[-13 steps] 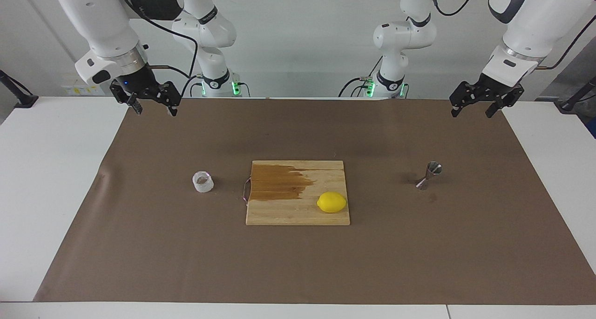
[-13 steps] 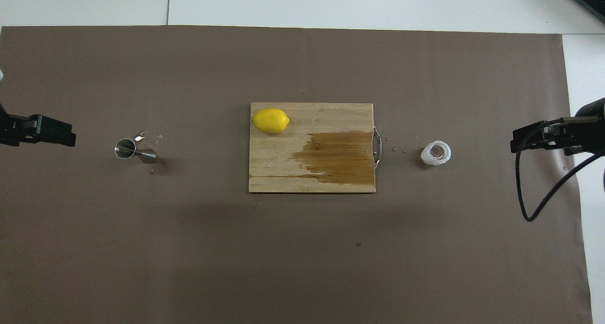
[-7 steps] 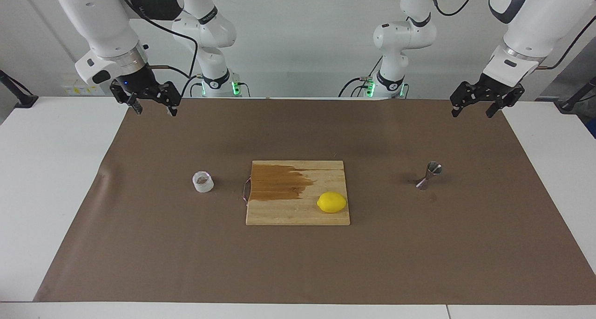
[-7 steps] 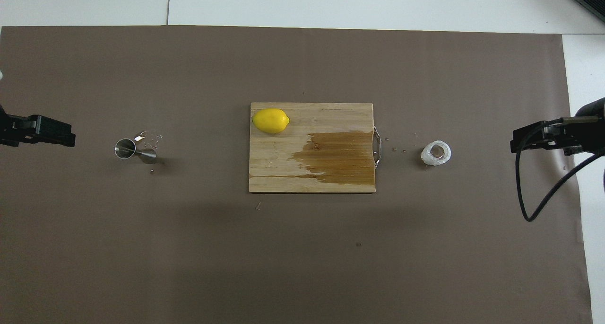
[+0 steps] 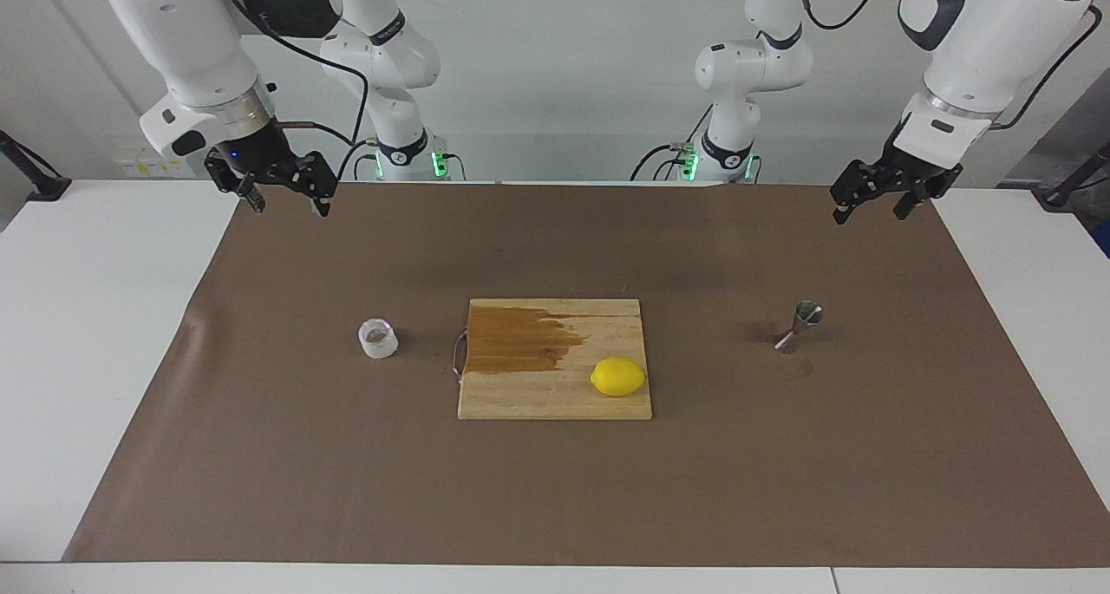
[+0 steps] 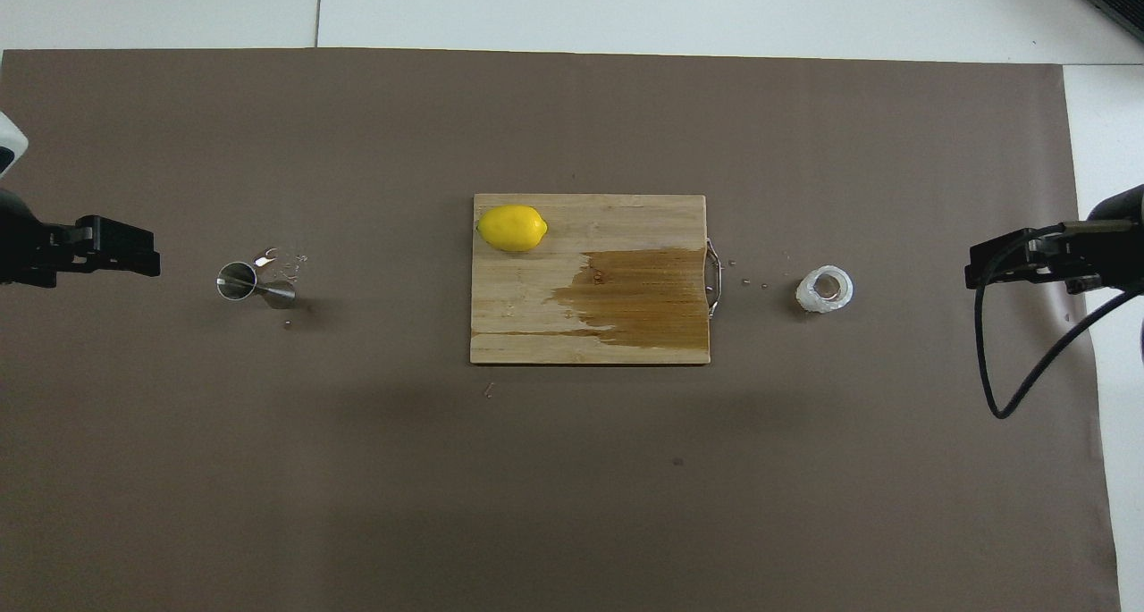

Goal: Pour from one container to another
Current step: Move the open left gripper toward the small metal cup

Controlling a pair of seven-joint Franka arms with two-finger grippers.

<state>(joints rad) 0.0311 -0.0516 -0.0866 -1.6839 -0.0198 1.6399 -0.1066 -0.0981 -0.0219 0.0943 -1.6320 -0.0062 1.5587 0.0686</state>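
two franka arms hang over a brown mat [image 5: 555, 490] with a pour not yet begun. the cutting board [image 5: 555, 394] sits mid-mat and serves as the landmark: the clear cup [image 5: 378, 338] stands upright on the mat beside the board's handle end, toward the right arm's end of the table, apart from the board. the steel jigger [image 5: 799, 326] stands beside the board toward the left arm's end of the table, well apart from it, with a few droplets on the mat close by. a lemon [image 5: 618, 376] rests on the board's corner farther from the robots, on the jigger's side, and a dark wet stain covers the board's cup-side half.

the one change over the last second belongs to the left gripper [image 5: 871, 201]: it has edged in from the mat's corner toward the jigger's side of the board, its fingers spread and holding nothing. the right gripper [image 5: 282, 197] has stayed put over the mat's edge nearest the robots, on the cup's side of the board, its fingers likewise parted and empty; that arm waits.

the shift reads as the start of a reach for the jigger. neither container has been touched, so the whole pour remains ahead, and the cup has yet to be claimed.
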